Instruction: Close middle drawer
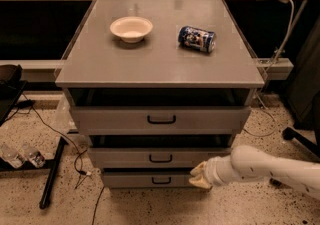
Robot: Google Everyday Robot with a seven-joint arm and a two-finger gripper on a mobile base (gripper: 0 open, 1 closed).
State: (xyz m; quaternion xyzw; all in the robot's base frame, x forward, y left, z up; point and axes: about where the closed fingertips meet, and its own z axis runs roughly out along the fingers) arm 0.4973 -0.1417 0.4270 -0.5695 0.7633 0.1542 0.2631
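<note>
The middle drawer [125,158] is found second of three in the grey cabinet, below the upper drawer [115,119] and above the lowest drawer [130,180]. Its flat front and black bar handle [160,158] are seen facing the camera, and only a thin dark strip is left showing above the front; none of the box inside can be made out. The front is set slightly behind that of the upper drawer, which itself is seen with a dark gap under the worktop [160,66].

The task is therefore judged to be nearly done: the drawer appears pushed most of the way in, though a last small gap is left. A final nudge and the withdrawal of the arm [265,168] would be left.

The pincer [200,175] is held low at the right of the cabinet, at the lower right edge of the middle drawer's front and in front of the lowest drawer. It is partly open, and contact with the front cannot be confirmed.

On the worktop a pale bowl [131,28] and a blue can [197,38] lying on its side are set well apart. A white pattern is printed on the can, but no brand or word can be read, and no other writing is visible.
</note>
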